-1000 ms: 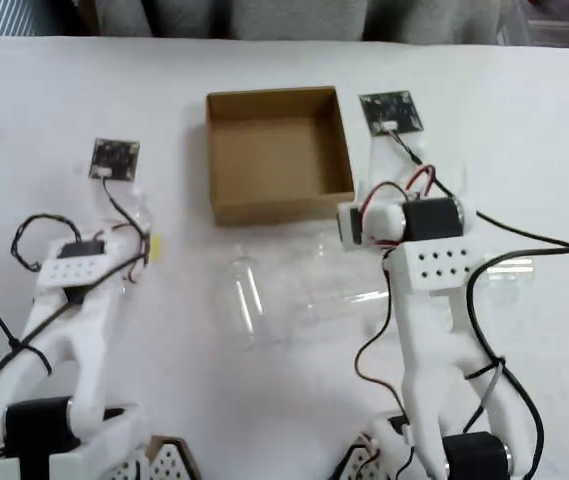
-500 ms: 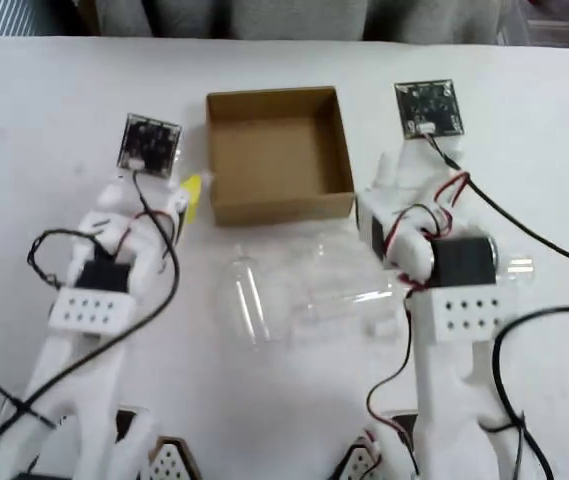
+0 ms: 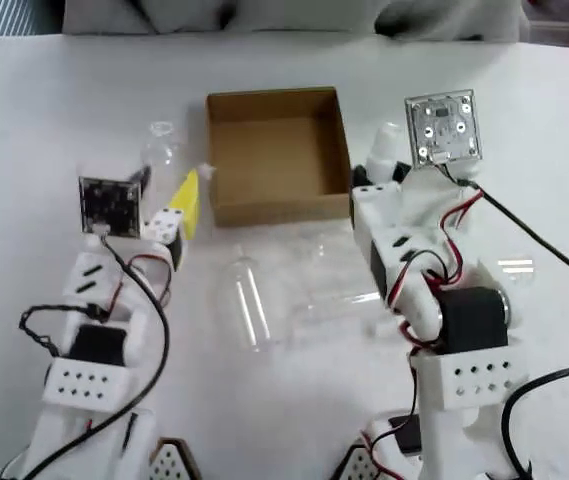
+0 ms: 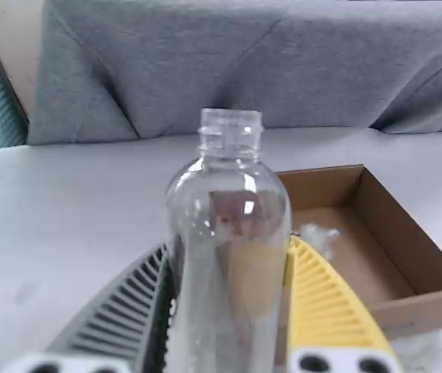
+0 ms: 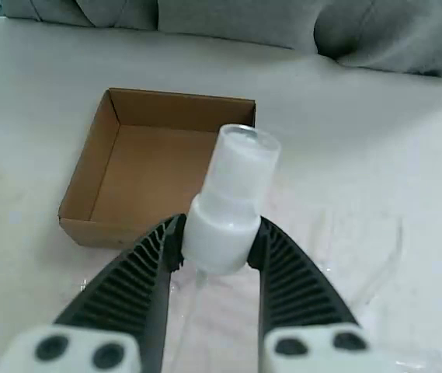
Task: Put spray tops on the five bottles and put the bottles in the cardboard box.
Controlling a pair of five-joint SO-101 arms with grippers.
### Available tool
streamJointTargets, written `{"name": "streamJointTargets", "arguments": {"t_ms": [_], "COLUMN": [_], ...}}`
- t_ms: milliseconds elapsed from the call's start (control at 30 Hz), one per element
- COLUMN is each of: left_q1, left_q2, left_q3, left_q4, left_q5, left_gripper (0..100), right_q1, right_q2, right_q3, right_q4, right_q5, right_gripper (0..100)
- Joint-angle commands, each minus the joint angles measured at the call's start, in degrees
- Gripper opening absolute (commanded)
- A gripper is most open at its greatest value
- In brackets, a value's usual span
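The left tool (image 4: 228, 260) grips the bottle (image 4: 228, 186), probably light, slick and crushable, at mid-body; the right tool (image 5: 217, 233) pinches the top (image 5: 234, 175) by its collar.

Open brown cardboard box (image 3: 277, 150) with room above its mouth, loose clear plastic bottles (image 3: 249, 300) lying at its 6 o'clock, left gripper (image 4: 228, 260) with clear bottle (image 4: 228, 194) at 9 o'clock, right gripper (image 5: 221, 229) with white spray top (image 5: 232, 194) at 3 o'clock, white table (image 3: 264, 60) open at 12 o'clock

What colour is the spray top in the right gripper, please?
White spray top, clearest in the right wrist view.
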Motion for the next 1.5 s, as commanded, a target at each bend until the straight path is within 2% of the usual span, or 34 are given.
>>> {"name": "streamJointTargets", "arguments": {"t_ms": [0, 133, 333, 733, 867, 1167, 1467], "left_q1": [2.86, 5.23, 9.80, 10.24, 10.24, 10.15, 9.80], "left_q2": [-2.95, -4.09, -5.85, -6.02, -6.02, -5.93, -5.85], "left_q3": [1.41, 7.30, 20.22, 19.96, 19.96, 19.96, 19.96], "left_q4": [-1.58, -5.63, -25.14, -24.18, -24.00, -23.91, -22.07], "left_q5": [2.11, 2.11, 2.29, 2.64, 2.37, 2.20, 2.11], "left_gripper": [9, 9, 9, 9, 9, 9, 9], "right_q1": [-1.98, -4.53, -8.22, -18.07, -20.70, -20.35, -18.68], "right_q2": [-1.27, -1.27, -1.63, -0.57, 5.76, 18.24, 19.82], "right_q3": [0.00, 0.00, 0.00, -0.18, -5.01, -16.70, -19.78], "right_q4": [-2.77, -3.12, -17.63, -40.66, -40.48, -37.41, -30.55], "right_q5": [-0.62, -0.62, -0.62, 0.00, 0.09, 0.09, 0.53], "right_gripper": [2.0, 2.0, 2.0, 2.0, 1.9, 1.9, 1.9]}}
